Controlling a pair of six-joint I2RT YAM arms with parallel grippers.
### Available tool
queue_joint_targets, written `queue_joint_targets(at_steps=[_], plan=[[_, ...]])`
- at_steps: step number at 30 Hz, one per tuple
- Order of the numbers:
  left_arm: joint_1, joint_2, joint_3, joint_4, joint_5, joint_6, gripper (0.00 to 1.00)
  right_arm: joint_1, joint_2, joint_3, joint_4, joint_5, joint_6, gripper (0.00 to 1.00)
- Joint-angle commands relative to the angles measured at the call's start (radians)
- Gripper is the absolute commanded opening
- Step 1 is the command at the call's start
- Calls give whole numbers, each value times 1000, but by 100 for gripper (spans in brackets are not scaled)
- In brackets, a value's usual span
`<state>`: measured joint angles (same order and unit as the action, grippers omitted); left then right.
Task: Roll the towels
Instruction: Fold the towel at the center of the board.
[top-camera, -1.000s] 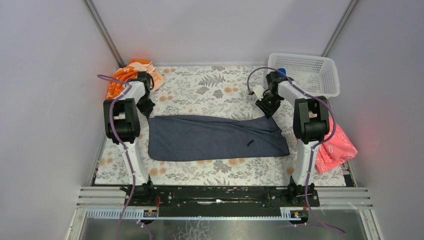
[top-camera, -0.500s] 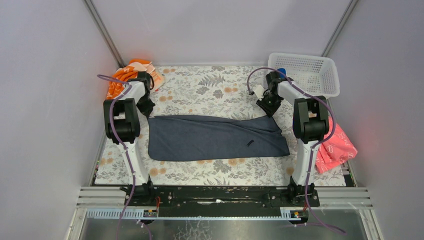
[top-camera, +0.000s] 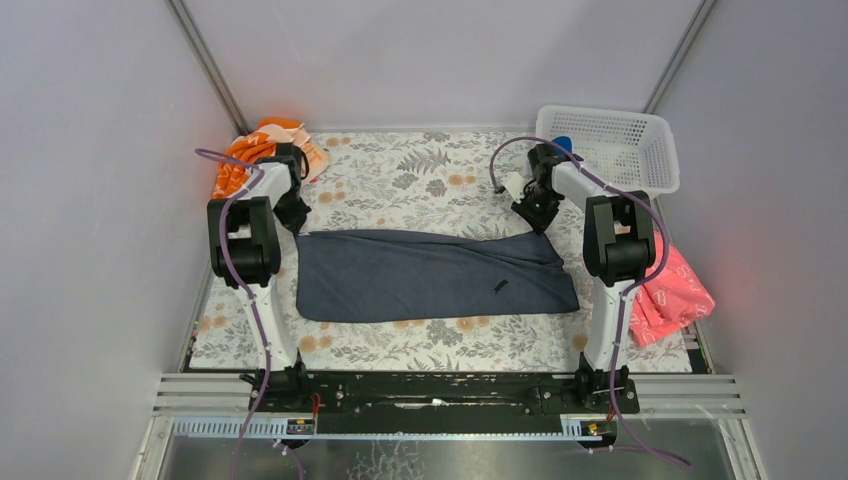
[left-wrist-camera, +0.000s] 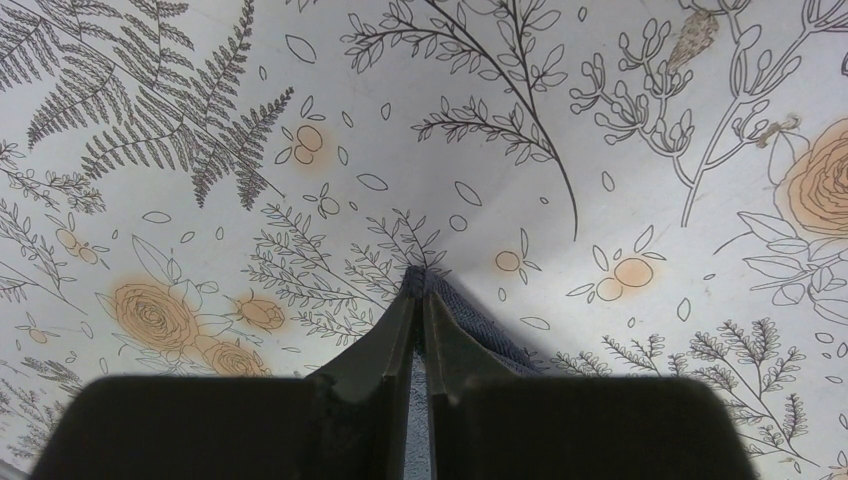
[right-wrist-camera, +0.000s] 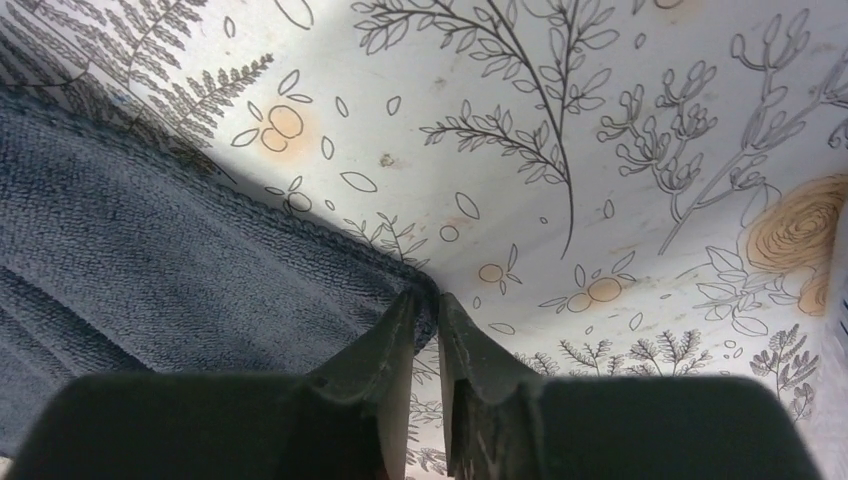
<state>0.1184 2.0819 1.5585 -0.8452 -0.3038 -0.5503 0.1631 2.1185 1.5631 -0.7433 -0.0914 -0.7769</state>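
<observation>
**Far corners being pinched: the roll has not begun**

**Top view.** The grey towel (top-camera: 430, 275) lies flat and unrolled on the table (top-camera: 400, 170). It spans the gap between your two tools and spreads from them back toward the arm bases. The left tool (top-camera: 293, 215) sits down at the towel's far left corner and the right tool (top-camera: 532, 213) at its far right corner. A ridge of creases runs through the cloth just inward of the right tool. From here you cannot read either tool's jaws.

**Left wrist.** The left tool (left-wrist-camera: 418, 285) is closed on the towel corner. A point of grey cloth (left-wrist-camera: 480, 330) sits pinched at the fingertips, and only bare table lies beyond them.

**Right wrist.** The right tool (right-wrist-camera: 425, 300) has its jaws drawn close around the other corner, with a slim gap showing between them. The hem (right-wrist-camera: 150, 270) runs in from the left of the tool up to its tips. You cannot tell whether the pinch has bitten.

**Step and next move.** By my reading you are at the grasp that opens the roll. Make sure the right pinch is firm. Then raise both corners together and level, and turn the far edge over toward the bases. Keep the edge straight so the creased side does not start a crooked roll.
</observation>
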Motion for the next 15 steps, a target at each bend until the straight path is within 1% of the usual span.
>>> queue_joint_targets(at_steps=[1, 2, 4, 10, 12, 15], plan=[[-3, -11, 29, -15, -25, 13, 5, 11, 107, 24, -56, 5, -40, 18], [-3, -9, 34, -16, -21, 13, 4, 11, 111, 37, -63, 7, -43, 16], [-4, -9, 47, -17, -16, 13, 4, 11, 114, 65, -72, 18, -44, 8], [-4, -19, 113, -31, 15, -4, 3, 8, 34, 82, 9, 119, -32, 5], [-4, -21, 134, -32, 25, -15, 3, 6, 2, 83, 29, 157, -28, 0], [-3, -15, 186, -45, 52, -26, 3, -5, -37, 124, 61, 193, -10, 0]])
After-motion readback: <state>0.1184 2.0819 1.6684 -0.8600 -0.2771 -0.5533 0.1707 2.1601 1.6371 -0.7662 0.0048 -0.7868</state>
